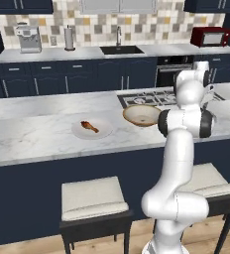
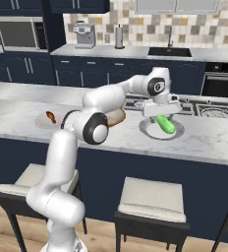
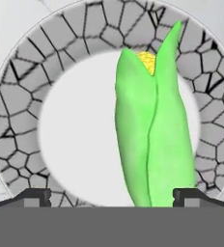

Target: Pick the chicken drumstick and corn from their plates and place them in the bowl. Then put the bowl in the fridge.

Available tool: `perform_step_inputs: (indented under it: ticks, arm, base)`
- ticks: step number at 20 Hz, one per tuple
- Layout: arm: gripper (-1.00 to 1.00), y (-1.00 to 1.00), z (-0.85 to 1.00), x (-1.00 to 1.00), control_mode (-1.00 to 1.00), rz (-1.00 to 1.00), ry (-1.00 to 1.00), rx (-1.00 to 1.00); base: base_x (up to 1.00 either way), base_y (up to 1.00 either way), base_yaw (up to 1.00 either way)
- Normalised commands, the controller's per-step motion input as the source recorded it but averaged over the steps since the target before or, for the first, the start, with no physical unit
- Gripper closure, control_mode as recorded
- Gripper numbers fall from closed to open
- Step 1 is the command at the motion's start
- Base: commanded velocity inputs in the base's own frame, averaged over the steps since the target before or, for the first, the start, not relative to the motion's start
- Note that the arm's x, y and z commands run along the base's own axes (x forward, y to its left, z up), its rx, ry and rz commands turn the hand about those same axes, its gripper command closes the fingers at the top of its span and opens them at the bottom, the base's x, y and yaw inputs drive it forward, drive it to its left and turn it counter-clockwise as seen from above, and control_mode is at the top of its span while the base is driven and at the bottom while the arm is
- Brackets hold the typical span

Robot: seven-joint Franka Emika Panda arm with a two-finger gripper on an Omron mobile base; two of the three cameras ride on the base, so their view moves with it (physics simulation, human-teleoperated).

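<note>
Two foods are waiting, and neither one is sitting in the bowl (image 1: 142, 115) yet. The corn (image 3: 152, 135) is lying on its plate (image 3: 17, 125), green with a bit of yellow peeping out at one end. The tool (image 2: 161, 109) is hanging right above it with its fingers spread wide, and it is holding nothing. I think it is getting ready to grab the corn first. The drumstick (image 1: 89, 126) is lying on the other plate (image 1: 77, 130), on the far side of the bowl from the corn. All of these are sitting on the white worktop (image 1: 28, 134). So almost everything is left: both foods need moving, and then the bowl needs putting in the fridge.
</note>
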Motion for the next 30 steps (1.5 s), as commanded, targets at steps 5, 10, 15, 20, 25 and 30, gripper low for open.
perform_step_inputs:
  ticks: [5,10,15,20,25,30]
  arm:
    - [-1.0,-0.13,-0.2,0.19,-1.0,0.0,0.0,0.0]
    - [-1.0,-0.11,-0.18,0.11,-1.0,0.0,0.0,0.0]
    - [-1.0,-0.04,-0.16,-0.05,-1.0,0.0,0.0,0.0]
    - [-1.0,0.0,-0.24,-0.21,-1.0,-0.01,0.0,0.0]
    - [-1.0,0.0,-0.32,-0.02,-1.0,0.0,-0.02,-0.03]
    - [-1.0,0.0,-0.35,-0.17,-1.0,0.01,-0.26,-0.19]
  base:
    - [0.0,0.0,0.0]
    - [0.0,0.0,0.0]
    - [0.0,0.0,0.0]
    - [0.0,0.0,0.0]
    - [0.0,0.0,0.0]
    - [0.0,0.0,0.0]
